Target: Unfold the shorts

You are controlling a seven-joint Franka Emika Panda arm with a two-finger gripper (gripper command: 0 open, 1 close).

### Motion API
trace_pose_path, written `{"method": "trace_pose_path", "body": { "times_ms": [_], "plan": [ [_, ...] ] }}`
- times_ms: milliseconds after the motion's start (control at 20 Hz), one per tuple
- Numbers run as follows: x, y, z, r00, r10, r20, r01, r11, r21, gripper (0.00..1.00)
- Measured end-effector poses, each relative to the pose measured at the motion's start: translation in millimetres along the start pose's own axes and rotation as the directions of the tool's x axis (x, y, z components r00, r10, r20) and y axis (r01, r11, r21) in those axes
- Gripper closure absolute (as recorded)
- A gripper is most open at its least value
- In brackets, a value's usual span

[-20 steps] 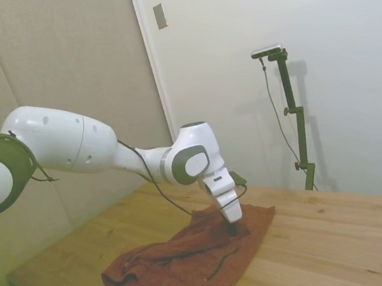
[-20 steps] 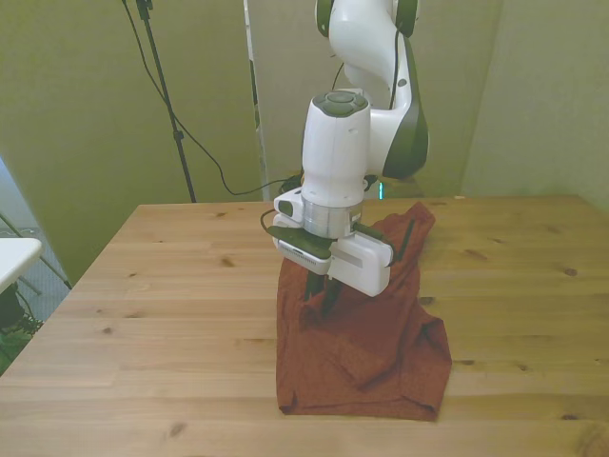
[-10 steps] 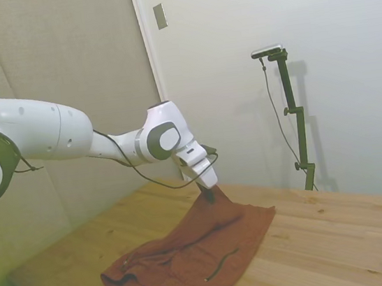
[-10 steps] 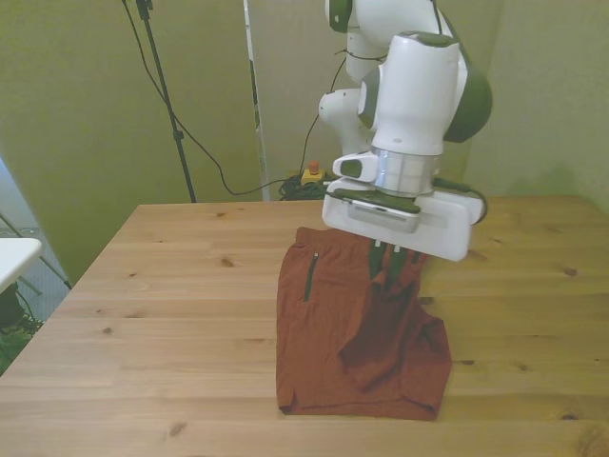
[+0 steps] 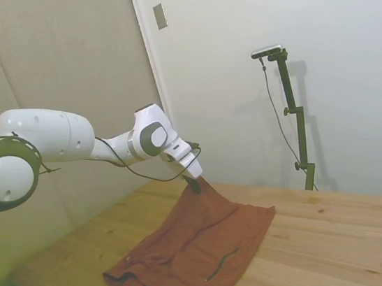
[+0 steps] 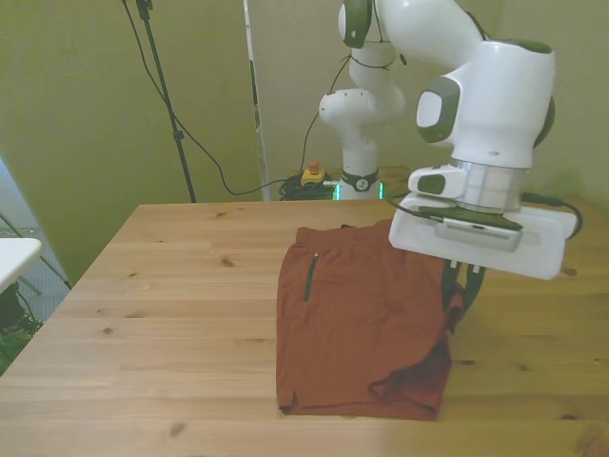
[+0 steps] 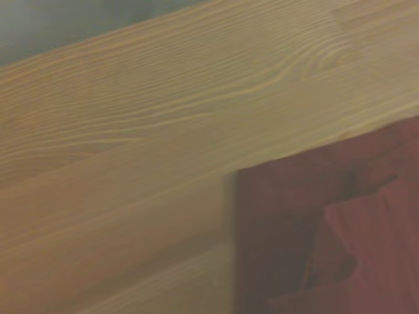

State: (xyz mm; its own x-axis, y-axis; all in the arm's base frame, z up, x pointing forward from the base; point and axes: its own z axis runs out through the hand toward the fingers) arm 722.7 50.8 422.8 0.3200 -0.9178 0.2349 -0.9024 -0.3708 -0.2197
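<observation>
Swinging across, the arm has carried the tool [image 6: 461,286] from above the middle of the shorts [image 6: 357,324] out to their edge on the front view's right, and higher off the bench [image 6: 171,314] than it was a second ago. With it comes the cloth: a flap that lay doubled over the middle of the garment is drawn out sideways now, and the shorts lie much wider and flatter than before.

In the side view the tool [image 5: 194,184] hangs above the far side of the bench [image 5: 330,237], its dark fingers pinched together on a peak of the rust-red fabric, and the shorts [image 5: 191,252] slope down from that peak like a tent to the wood. Most of the garment rests on the bench; only the pinched edge is lifted.

From the front, the dark pocket slit [image 6: 310,276] shows plainly on the side toward the front view's left, a spot the arm hid a second ago. Along the near hem a dark-trimmed fold curls under at the corner on the front view's right, so that part is not flat yet.

Up close, the wrist view gives a blurred stretch of bare bench [image 7: 144,131] and one corner of the shorts [image 7: 288,222], with a second layer of cloth lapped over the first.

No container is anywhere on the bench; the shorts are all that lies on it.
</observation>
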Motion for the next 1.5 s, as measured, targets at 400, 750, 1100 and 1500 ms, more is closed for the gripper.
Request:
{"method": "trace_pose_path", "body": {
  "times_ms": [400, 750, 1100, 1500],
  "plan": [
    [-46.3, -31.5, 23.5, 0.998, -0.069, 0.015, 0.068, 0.997, 0.042, 1.0],
    [-72.8, -40.8, 26.9, 0.992, -0.122, 0.023, 0.119, 0.987, 0.104, 1.0],
    [-94.2, -46.1, 24.2, 0.981, -0.186, 0.046, 0.176, 0.97, 0.169, 1.0],
    [-121.8, -40.1, 25.4, 0.963, -0.249, 0.102, 0.228, 0.957, 0.179, 0.0]
  ]
}}
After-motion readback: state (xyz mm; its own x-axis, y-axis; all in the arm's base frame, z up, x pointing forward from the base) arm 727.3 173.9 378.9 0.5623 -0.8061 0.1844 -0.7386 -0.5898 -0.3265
